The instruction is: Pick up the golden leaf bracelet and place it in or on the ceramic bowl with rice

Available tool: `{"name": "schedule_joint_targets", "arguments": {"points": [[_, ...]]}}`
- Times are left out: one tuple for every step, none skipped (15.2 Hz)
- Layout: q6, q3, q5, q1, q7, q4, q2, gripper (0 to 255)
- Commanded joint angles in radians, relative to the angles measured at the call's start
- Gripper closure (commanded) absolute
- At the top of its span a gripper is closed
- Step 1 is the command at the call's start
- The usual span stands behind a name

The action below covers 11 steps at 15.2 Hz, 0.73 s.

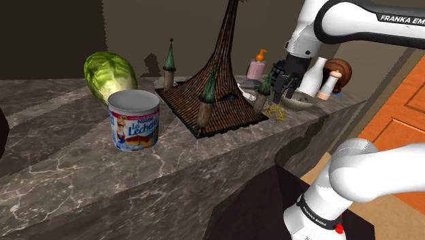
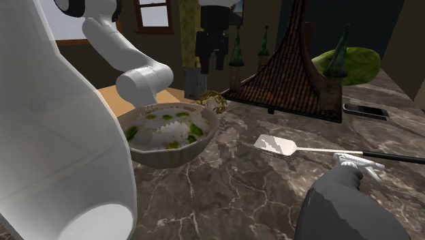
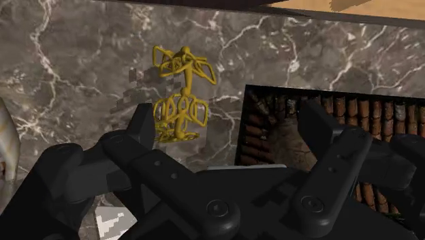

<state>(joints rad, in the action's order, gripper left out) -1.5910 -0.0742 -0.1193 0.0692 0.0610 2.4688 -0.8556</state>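
Note:
The golden leaf bracelet (image 3: 180, 95) lies on the dark marble counter, close to the counter's edge (image 1: 274, 111) and just beyond the bowl's far rim (image 2: 214, 101). The pale ribbed bowl (image 2: 170, 158) holds white rice with green bits; in the shoulder view the bowl (image 1: 300, 103) is partly hidden behind the hand. My gripper (image 1: 282, 88) hangs above the bracelet (image 2: 211, 66), open and holding nothing. In the wrist view the gripper (image 3: 231, 126) has its fingers well apart, and the bracelet lies just ahead of one finger (image 3: 143, 126).
A dark tiled tower model (image 1: 218, 82) stands right beside the bracelet. A La Lechera can (image 1: 134, 121) and a cabbage (image 1: 109, 71) sit further along. A spatula (image 2: 279, 144) and a phone (image 2: 366, 110) lie on the counter. Bottles (image 1: 315, 75) stand behind the bowl.

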Motion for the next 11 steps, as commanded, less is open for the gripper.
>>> {"name": "schedule_joint_targets", "arguments": {"points": [[-0.06,-0.059,-0.019,0.031,-0.018,0.027,0.014,0],[-0.083,-0.086,-0.026,0.045,-0.026,0.041,0.014,0],[-0.105,-0.112,-0.032,0.06,-0.034,0.053,0.016,0],[-0.116,-0.122,-0.033,0.071,-0.04,0.059,0.018,0],[-0.129,-0.122,-0.034,0.074,-0.041,0.073,0.017,0],[-0.142,-0.124,-0.035,0.075,-0.04,0.087,0.016,0],[-0.155,-0.126,-0.037,0.075,-0.04,0.1,0.015,0],[-0.168,-0.128,-0.039,0.076,-0.04,0.114,0.015,0],[-0.182,-0.129,-0.041,0.077,-0.039,0.127,0.015,0],[-0.195,-0.131,-0.043,0.078,-0.039,0.141,0.015,0],[-0.208,-0.133,-0.045,0.079,-0.039,0.154,0.015,0]]}}
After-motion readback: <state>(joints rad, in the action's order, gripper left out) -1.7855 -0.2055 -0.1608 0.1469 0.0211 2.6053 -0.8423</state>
